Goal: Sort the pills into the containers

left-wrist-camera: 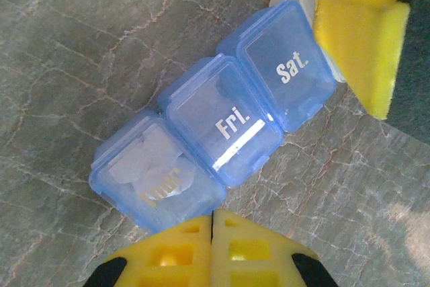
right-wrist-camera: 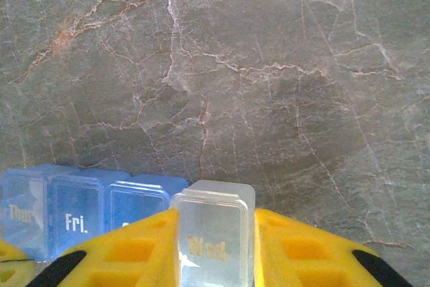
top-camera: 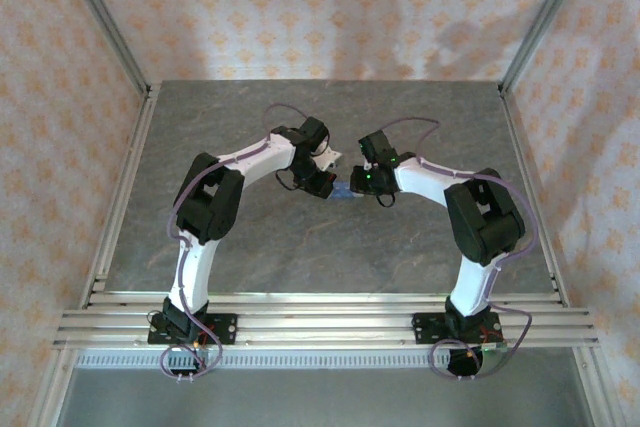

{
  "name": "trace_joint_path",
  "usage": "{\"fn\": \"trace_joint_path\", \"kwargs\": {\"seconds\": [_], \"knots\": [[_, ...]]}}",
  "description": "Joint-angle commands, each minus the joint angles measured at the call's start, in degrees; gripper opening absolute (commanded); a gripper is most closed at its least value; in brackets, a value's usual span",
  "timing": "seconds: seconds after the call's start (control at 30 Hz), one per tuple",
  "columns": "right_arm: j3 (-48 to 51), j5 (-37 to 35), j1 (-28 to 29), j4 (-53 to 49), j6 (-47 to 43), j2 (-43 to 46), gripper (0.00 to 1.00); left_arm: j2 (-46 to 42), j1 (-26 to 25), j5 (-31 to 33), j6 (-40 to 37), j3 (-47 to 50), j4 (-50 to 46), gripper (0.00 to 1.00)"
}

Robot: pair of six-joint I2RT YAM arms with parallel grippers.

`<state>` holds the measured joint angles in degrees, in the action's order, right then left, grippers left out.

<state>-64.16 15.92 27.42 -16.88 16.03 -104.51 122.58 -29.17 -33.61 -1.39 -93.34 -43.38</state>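
Two claws: facing each other, one at each end of the strip (left-wrist-camera: 222, 126).
Left claw (left-wrist-camera: 212, 230): tips pressed together, holding nothing, just beside the Thur end.
Right claw (right-wrist-camera: 213, 220): narrow, clamped on a clear cell (right-wrist-camera: 211, 240) marked "Wed".
Clear cell: just beside the Sat end; joined to it or merely touching, cannot tell.
Strip: blue, three cells, flat on the counter (left-wrist-camera: 80, 45), midway between the arms.
Long axis: claw to claw, Thur toward the left, Sat toward the right.
Nearer arm: left for Thur, right for Sat, Fri about even.
Writing: "Thur", "Fri." and "Sat." on the blue lids, "Wed" on the clear one.
Contents: pale lumps (left-wrist-camera: 144, 166) inside Thur, likely pills; Fri looks empty.
Lids: all seemingly shut, so probably opening needed before any drop.
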Motion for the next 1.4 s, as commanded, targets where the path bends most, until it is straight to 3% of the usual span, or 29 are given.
{"fn": "trace_joint_path", "kwargs": {"seconds": [0.0,0.6,1.37], "knots": [[2.29,-1.16,-0.17,-3.07,0.37,-2.64,0.29,-2.01,-0.09,3.38,0.61,-1.30,3.64,0.00],[2.03,-0.77,-0.16,-3.01,0.41,-3.14,0.28,-4.37,-0.06,7.87,0.97,-0.99,8.21,0.00],[2.29,-0.79,-0.13,-2.72,0.72,-3.18,0.27,-4.46,-0.27,8.34,0.40,4.22,8.92,0.00]]}}
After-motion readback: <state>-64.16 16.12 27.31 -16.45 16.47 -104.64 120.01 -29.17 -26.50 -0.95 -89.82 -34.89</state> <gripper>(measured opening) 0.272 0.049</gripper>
